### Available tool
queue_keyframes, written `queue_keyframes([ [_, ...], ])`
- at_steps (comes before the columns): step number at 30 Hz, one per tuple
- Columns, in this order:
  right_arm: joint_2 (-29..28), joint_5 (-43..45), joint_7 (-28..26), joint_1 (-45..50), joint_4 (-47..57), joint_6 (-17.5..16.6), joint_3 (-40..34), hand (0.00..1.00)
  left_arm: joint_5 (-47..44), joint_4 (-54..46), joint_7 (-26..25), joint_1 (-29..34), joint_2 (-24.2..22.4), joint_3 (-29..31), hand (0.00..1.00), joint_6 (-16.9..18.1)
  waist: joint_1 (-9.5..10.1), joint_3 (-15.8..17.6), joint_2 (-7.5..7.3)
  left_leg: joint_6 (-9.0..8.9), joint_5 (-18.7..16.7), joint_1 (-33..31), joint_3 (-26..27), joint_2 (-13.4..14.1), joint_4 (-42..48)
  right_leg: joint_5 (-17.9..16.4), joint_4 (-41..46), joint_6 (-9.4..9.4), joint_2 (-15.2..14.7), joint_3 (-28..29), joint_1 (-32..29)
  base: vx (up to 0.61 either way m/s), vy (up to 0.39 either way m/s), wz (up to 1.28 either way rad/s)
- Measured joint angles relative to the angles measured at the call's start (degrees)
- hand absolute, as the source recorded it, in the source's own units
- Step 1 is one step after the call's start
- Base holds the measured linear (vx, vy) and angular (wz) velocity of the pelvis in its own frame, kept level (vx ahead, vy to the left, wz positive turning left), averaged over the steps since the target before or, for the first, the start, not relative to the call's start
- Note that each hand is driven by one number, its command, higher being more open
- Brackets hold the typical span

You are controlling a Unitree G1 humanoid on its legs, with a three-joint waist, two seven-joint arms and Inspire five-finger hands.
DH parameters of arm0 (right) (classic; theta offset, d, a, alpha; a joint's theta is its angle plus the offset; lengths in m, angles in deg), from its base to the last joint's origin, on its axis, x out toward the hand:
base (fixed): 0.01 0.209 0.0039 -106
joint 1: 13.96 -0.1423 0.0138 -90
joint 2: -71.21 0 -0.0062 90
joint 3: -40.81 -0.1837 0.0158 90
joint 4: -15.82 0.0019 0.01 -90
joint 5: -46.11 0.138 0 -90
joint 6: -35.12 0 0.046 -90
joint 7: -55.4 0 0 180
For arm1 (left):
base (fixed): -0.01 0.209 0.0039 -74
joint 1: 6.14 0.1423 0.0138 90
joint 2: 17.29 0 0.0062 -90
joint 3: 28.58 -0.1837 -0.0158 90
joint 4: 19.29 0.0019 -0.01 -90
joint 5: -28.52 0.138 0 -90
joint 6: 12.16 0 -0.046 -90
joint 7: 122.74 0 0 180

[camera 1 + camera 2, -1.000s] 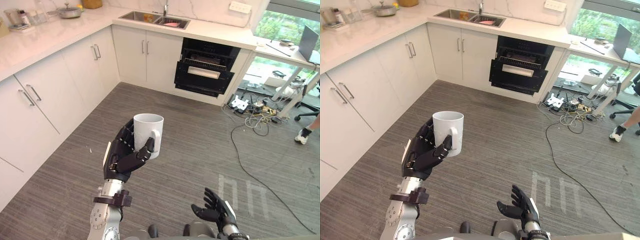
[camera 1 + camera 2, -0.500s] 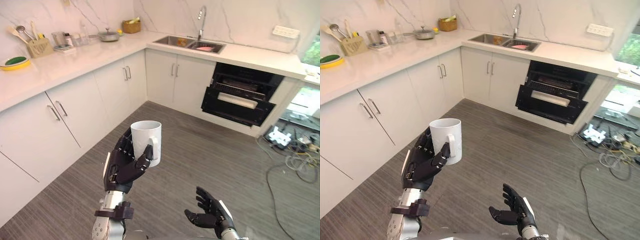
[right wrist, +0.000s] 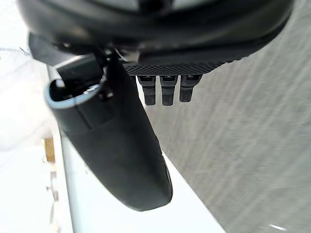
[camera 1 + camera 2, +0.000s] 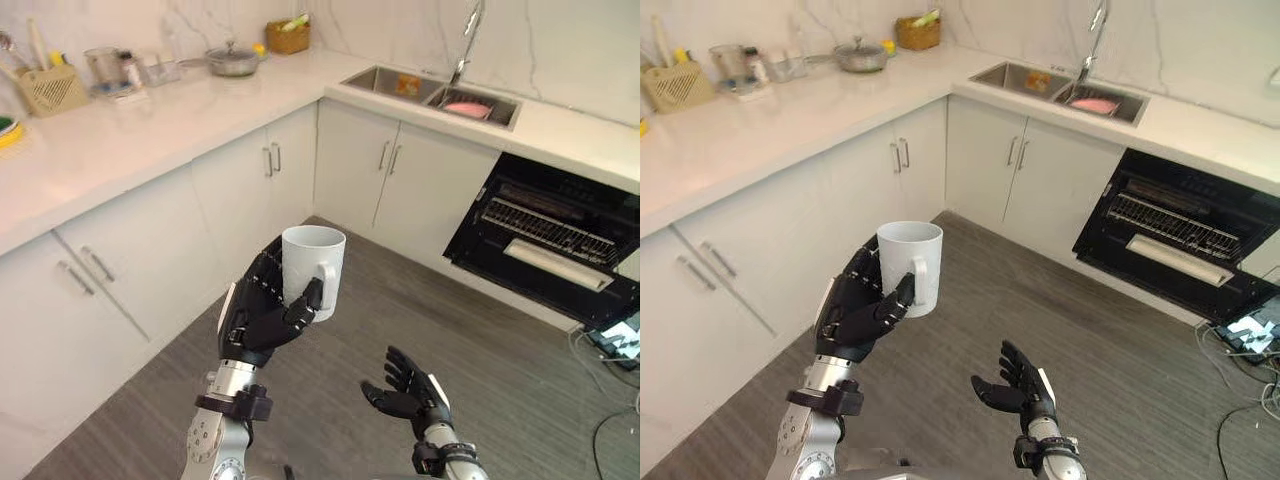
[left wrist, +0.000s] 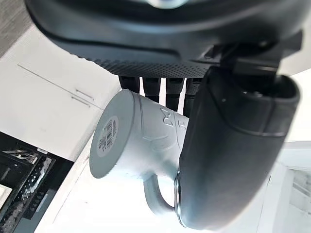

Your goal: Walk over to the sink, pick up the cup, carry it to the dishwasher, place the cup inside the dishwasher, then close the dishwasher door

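A white cup (image 4: pixel 315 271) with a handle stands upright in the air at mid-view, held by my left hand (image 4: pixel 258 318), whose fingers and thumb curl round its side. The left wrist view shows the same cup (image 5: pixel 131 141) from below, pressed between the fingers and the thumb. My right hand (image 4: pixel 408 389) hangs low at the lower right, fingers relaxed and holding nothing. The dishwasher (image 4: pixel 545 250) is a black cavity under the counter at the right, its door (image 4: pixel 552 268) tilted partly open. The sink (image 4: pixel 435 92) with its tap (image 4: pixel 464 30) lies in the counter behind.
White cabinets (image 4: pixel 150 260) run along the left and meet the sink counter in a corner. A pot (image 4: pixel 230 60), a basket (image 4: pixel 286 36) and jars (image 4: pixel 110 68) stand on the white counter (image 4: pixel 150 130). A pink thing (image 4: pixel 465 107) lies in the sink. Grey wood floor (image 4: pixel 510 380) stretches ahead.
The whole view has swung and come nearer the cabinets and the dishwasher, so the camera moved. The cup stays held in my left hand; my right hand keeps its low pose.
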Motion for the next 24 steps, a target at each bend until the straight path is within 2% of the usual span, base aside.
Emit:
queue_keyframes([
  [1,0.0,0.0,0.0,1.3,0.0,-0.1,0.0,0.90,0.0,-0.2,0.0,-0.4,0.0,-0.5,0.30,0.7,-0.82,0.0,0.00,-0.82,-0.2,4.0,0.2,0.6,-3.2,-2.4,-1.3,-0.22,1.0,-2.7,-4.3,0.46,0.031,-0.03],
  [2,0.0,0.0,0.0,2.1,0.1,-0.6,-0.4,0.90,0.0,-0.3,0.1,-1.4,0.2,-1.1,0.30,1.1,-1.59,0.1,-0.08,-2.88,-1.0,7.0,0.2,1.4,-5.6,-4.3,-5.0,-0.41,1.6,-5.9,-8.5,0.45,0.014,0.01],
  [3,0.0,0.0,0.0,2.3,0.1,-0.6,-0.6,0.90,0.1,-0.2,0.1,-1.9,0.4,-1.2,0.30,1.1,-1.97,0.1,-0.18,-3.59,-1.3,8.2,0.2,1.7,-6.3,-5.0,-7.7,-0.52,1.7,-7.6,-10.2,0.46,-0.029,0.05],
  [5,0.0,0.0,-0.1,2.4,0.1,-1.5,-1.3,0.90,0.1,-0.2,0.0,-2.5,1.0,-1.0,0.30,1.0,-3.39,0.1,-0.33,-4.87,-2.1,12.3,0.9,2.6,-8.5,-4.2,-25.2,-2.07,2.6,-15.0,-13.8,0.48,-0.088,-0.05],
  [6,0.0,0.0,-0.2,2.4,0.2,-2.0,-1.4,0.90,0.1,-0.2,0.0,-2.5,1.0,-0.9,0.30,1.0,-3.46,0.1,-0.40,-5.04,-2.3,13.2,1.0,2.6,-8.7,-3.0,-29.1,-2.67,3.1,-16.0,-14.4,0.43,-0.107,-0.10],
  [7,0.1,0.0,-0.2,2.4,0.5,-2.5,-1.4,0.90,0.1,-0.2,-0.1,-2.5,1.1,-0.8,0.30,0.9,-3.56,0.0,-0.62,-5.38,-2.7,14.3,0.9,2.3,-8.7,0.1,-34.8,-3.79,4.2,-17.2,-14.8,0.61,-0.162,0.00],
  [8,0.3,0.0,-0.4,2.8,1.1,-3.1,-1.0,0.90,0.1,0.3,0.0,-2.3,1.0,-0.8,0.30,0.9,-4.14,-0.6,-1.21,-5.72,-3.1,15.8,-0.3,1.9,-8.2,7.2,-38.2,-9.29,5.2,-16.9,-14.4,0.73,-0.157,-0.09],
  [9,1.6,-0.2,-0.6,2.3,1.4,-3.2,-0.7,0.90,0.8,1.5,0.0,-2.1,-0.4,-1.0,0.30,0.4,-4.07,-1.3,1.90,-6.01,-3.2,16.4,-1.1,4.7,-6.5,6.2,-36.5,-9.39,7.1,-17.5,-13.9,0.73,-0.156,-0.16],
  [10,1.8,-0.1,-0.8,1.9,2.1,-3.2,-0.4,0.90,1.2,1.5,-0.1,-2.2,-0.4,-1.0,0.30,0.5,-4.07,-1.1,2.28,-5.94,-2.7,16.4,-1.5,5.3,-5.0,4.7,-35.8,-9.43,7.6,-17.3,-13.8,0.58,-0.125,-0.36],
  [11,2.0,-0.2,-1.0,1.1,3.7,-3.2,0.0,0.90,1.7,1.6,-0.2,-2.7,-0.5,-1.1,0.30,0.5,-4.22,-0.5,2.89,-6.57,-1.0,15.9,-2.1,6.3,-0.7,2.6,-34.6,-9.85,8.8,-17.0,-12.8,0.54,-0.162,-0.38],
  [13,2.1,-0.1,-1.0,1.2,6.6,-3.2,0.0,0.90,2.2,2.1,-0.4,-3.1,-0.7,-2.0,0.30,0.5,-4.15,0.8,3.48,-6.36,5.7,11.6,-3.5,9.6,14.1,0.0,-35.7,-10.06,11.1,-16.0,-8.4,0.50,-0.154,-0.45],
  [14,2.6,-0.1,-0.9,1.7,9.0,-3.2,0.4,0.90,2.4,2.1,-0.5,-3.0,-0.9,-2.1,0.30,0.5,-3.68,1.5,3.73,-6.30,15.1,6.9,-4.5,12.5,27.0,-2.3,-38.7,-10.25,13.0,-14.3,-4.2,0.42,-0.102,-0.61],
  [15,3.0,0.0,-0.3,1.7,10.5,-3.2,1.0,0.90,3.3,2.2,-0.5,-3.0,-1.1,-2.4,0.30,0.6,-3.23,1.7,4.31,-6.94,12.4,1.4,-5.4,15.0,35.6,-3.1,-40.7,-10.39,14.8,-13.3,-1.4,0.40,-0.069,-0.65],
  [16,3.3,0.1,0.0,1.6,10.8,-3.2,1.0,0.90,3.4,2.1,-0.5,-3.0,-1.2,-2.6,0.30,0.6,-3.01,1.4,4.50,-6.61,10.6,-1.3,-5.6,15.7,37.9,-3.7,-41.5,-10.68,15.3,-12.8,-0.4,0.39,-0.025,-0.60],
  [17,3.8,0.3,0.3,1.4,11.3,-3.2,1.1,0.90,3.3,2.2,-0.5,-3.0,-1.2,-2.8,0.30,0.6,-2.83,1.3,4.15,-5.67,6.8,-5.9,-5.3,15.9,38.6,-4.8,-43.2,-11.18,15.7,-11.4,1.7,0.31,-0.003,-0.46],
  [18,3.9,0.6,0.3,1.4,11.5,-3.2,1.2,0.90,3.3,2.1,-0.4,-3.0,-1.2,-2.8,0.30,0.6,-2.63,1.3,4.09,-5.22,5.0,-7.9,-5.1,15.6,37.4,-5.1,-43.9,-11.10,15.7,-10.5,2.7,0.48,0.022,-0.62],
  [19,4.5,1.3,0.3,1.4,12.2,-3.2,1.5,0.90,3.3,2.1,-0.4,-2.8,-1.3,-2.5,0.30,0.8,-2.09,1.0,4.14,-5.01,2.1,-10.7,-5.0,14.2,31.8,-5.6,-45.3,-10.75,15.7,-8.4,4.2,0.41,0.044,-0.81],
  [20,5.0,1.5,0.3,1.1,12.9,-3.2,1.9,0.90,3.3,2.1,-0.4,-2.6,-1.4,-2.0,0.30,0.9,-1.10,0.8,4.09,-5.26,0.7,-12.6,-5.9,12.1,23.9,-6.1,-46.4,-10.25,15.5,-5.7,5.4,0.42,0.070,-0.90],
  [21,5.1,1.6,0.4,0.8,13.1,-3.2,2.2,0.90,3.2,2.0,-0.4,-2.6,-1.6,-1.8,0.30,1.1,-0.73,0.8,3.99,-5.31,0.6,-13.5,-7.1,10.6,19.3,-6.3,-46.9,-9.96,15.2,-4.6,6.0,0.45,0.154,-1.06],
  [22,5.2,1.8,0.4,-0.3,13.2,-3.2,2.4,0.90,3.1,1.9,-0.4,-2.5,-1.8,-1.1,0.30,1.2,0.07,0.5,3.58,-6.09,1.3,-15.7,-12.3,6.4,8.9,-7.4,-47.2,-8.97,14.3,-1.5,6.8,0.55,0.233,-0.97],
  [23,5.2,2.1,0.7,-1.1,13.2,-3.3,2.3,0.90,3.1,1.8,-0.4,-2.4,-2.0,-0.8,0.30,1.2,0.41,0.4,3.55,-6.54,2.5,-16.8,-15.4,4.5,4.3,-8.2,-47.1,-8.17,13.8,0.4,7.3,0.55,0.262,-0.94],
  [24,5.2,2.1,0.8,-1.5,13.2,-3.3,2.3,0.90,3.1,1.7,-0.5,-2.3,-2.0,-0.7,0.30,1.2,0.62,0.5,3.54,-6.91,4.2,-17.0,-16.3,3.9,3.0,-8.6,-47.0,-7.43,13.5,1.3,7.5,0.37,0.216,-0.98],
])
